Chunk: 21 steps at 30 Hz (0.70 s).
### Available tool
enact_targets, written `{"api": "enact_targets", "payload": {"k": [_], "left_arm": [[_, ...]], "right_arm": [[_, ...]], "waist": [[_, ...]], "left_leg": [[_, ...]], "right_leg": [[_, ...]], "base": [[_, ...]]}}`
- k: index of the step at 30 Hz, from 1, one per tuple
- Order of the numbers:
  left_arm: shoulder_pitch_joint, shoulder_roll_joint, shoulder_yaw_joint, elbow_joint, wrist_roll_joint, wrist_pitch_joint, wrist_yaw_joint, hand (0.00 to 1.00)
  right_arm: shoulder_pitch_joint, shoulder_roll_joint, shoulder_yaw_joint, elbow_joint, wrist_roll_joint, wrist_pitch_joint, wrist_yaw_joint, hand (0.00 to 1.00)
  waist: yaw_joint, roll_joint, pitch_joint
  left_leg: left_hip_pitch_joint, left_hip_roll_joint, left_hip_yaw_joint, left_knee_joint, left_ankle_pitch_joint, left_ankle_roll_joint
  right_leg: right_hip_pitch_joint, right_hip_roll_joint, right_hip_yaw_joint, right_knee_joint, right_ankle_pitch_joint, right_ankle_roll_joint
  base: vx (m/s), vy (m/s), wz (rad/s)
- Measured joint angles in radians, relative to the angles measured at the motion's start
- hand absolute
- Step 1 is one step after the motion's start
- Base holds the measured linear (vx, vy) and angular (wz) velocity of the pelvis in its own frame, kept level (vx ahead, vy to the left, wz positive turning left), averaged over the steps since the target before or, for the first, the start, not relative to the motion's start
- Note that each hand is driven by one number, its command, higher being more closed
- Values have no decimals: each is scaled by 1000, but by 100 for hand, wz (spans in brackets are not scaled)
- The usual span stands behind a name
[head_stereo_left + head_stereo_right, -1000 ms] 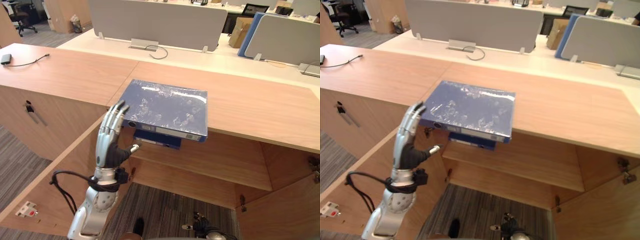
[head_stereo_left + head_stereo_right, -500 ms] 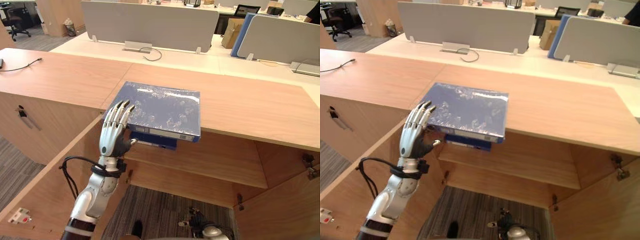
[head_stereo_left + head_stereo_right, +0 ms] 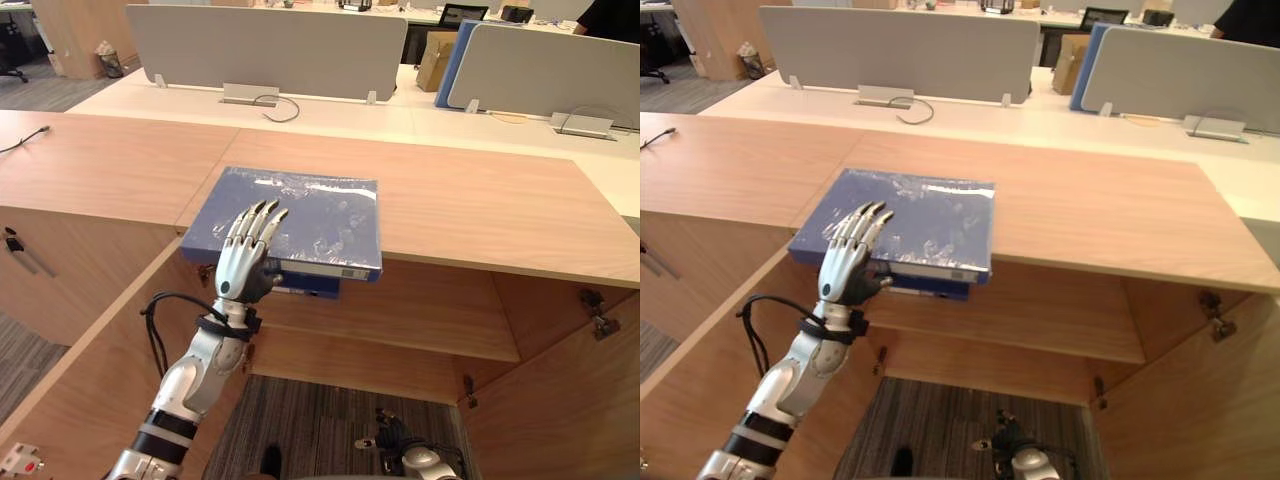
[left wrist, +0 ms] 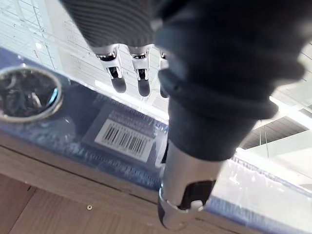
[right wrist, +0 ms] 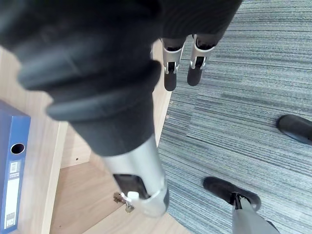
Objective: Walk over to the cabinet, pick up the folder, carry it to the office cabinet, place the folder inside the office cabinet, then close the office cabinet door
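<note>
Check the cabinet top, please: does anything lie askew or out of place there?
The blue folder lies flat, but its near edge seems to jut past the front edge of the cabinet top. The left hand is over it, fingers straight. A loose dark cable also lies at the far left.

A long grey desk screen [image 3: 265, 50] stands on a white desk [image 3: 330, 118]. A black cable [image 3: 278, 106] loops just in front of the screen, beside its metal foot [image 3: 250, 95]. Right of the screen sit a cardboard box [image 3: 433, 62] and a second grey screen [image 3: 545, 72]. Left of it, a lined bin [image 3: 106, 60] stands on the floor. Beyond its right end are a dark monitor [image 3: 458, 14] and a person in a dark top [image 3: 612, 18].
</note>
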Motion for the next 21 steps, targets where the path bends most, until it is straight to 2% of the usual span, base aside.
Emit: {"api": "enact_targets", "payload": {"k": [8,12,13,21], "left_arm": [[-26,16,-4,39,13,5,-5,0],[-64,41,-12,78,25,15,-6,0],[-74,41,-18,85,26,19,-6,100],[-89,47,-16,93,39,30,-3,100]], "right_arm": [[-11,-1,1,0,0,0,0,0],[-28,-2,5,0,-1,0,1,0],[-31,-4,8,0,0,0,1,0],[-31,-10,8,0,-1,2,8,0]], "waist": [[-11,0,0],[-27,0,1],[-30,1,1],[-40,1,1]], "left_leg": [[2,-3,12,1,-7,0],[18,-2,22,0,-10,0],[18,-1,23,0,-11,0],[18,-6,34,0,-19,1]], "right_leg": [[1,-4,7,-3,0,0],[13,-6,12,-3,0,0],[11,-6,14,-6,0,0],[10,-12,23,-9,0,0]], "base": [[9,-3,-2],[-12,-2,-6],[-32,9,-5],[-3,6,-3]]}}
